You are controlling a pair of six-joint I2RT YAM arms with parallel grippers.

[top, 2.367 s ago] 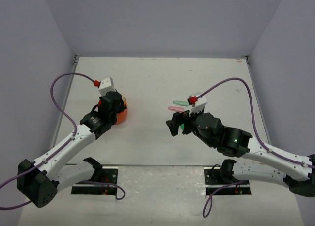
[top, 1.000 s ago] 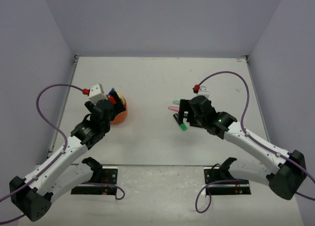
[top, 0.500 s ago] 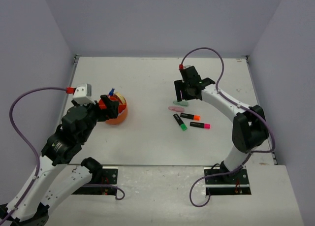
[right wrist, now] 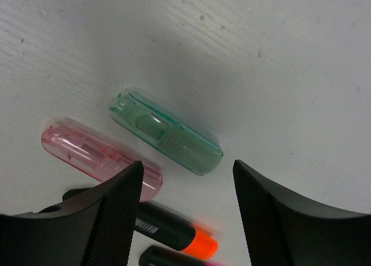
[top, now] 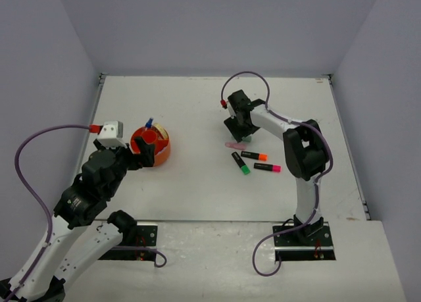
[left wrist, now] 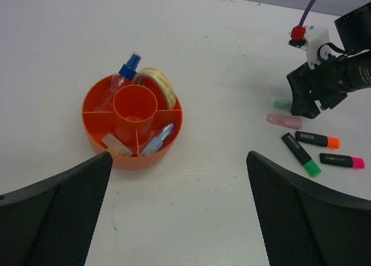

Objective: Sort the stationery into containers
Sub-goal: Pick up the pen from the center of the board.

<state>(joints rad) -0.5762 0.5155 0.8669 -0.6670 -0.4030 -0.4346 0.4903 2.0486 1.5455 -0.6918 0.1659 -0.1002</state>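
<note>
The round orange tub (left wrist: 134, 159) (top: 162, 156) holds a blue-capped bottle (left wrist: 125, 70), a band ring (left wrist: 157, 83), a tan cube (left wrist: 117, 144) and a pale blue bar (left wrist: 157, 139). My left gripper (left wrist: 178, 161) (top: 142, 154) is open and empty, just on the near side of the tub. My right gripper (right wrist: 186, 167) (top: 238, 133) hovers open over a green bar (right wrist: 165, 139) (left wrist: 282, 104), with one finger on each side and neither touching it. Beside the green bar lies a pink bar (right wrist: 98, 159) (top: 233, 145). Nearer lie the green (top: 241, 163), orange (right wrist: 174, 231) (top: 254, 156) and pink (top: 268, 167) highlighters.
The bars and highlighters lie close together right of the table's middle. Grey walls stand at the table's left, right and far edges. The right arm's purple cable (top: 247, 78) arches above its wrist.
My right arm has swung away from the green highlighter to the far side, over the green bar, and its jaws have narrowed. My left arm has drawn back from the tub, and its jaws have opened.
</note>
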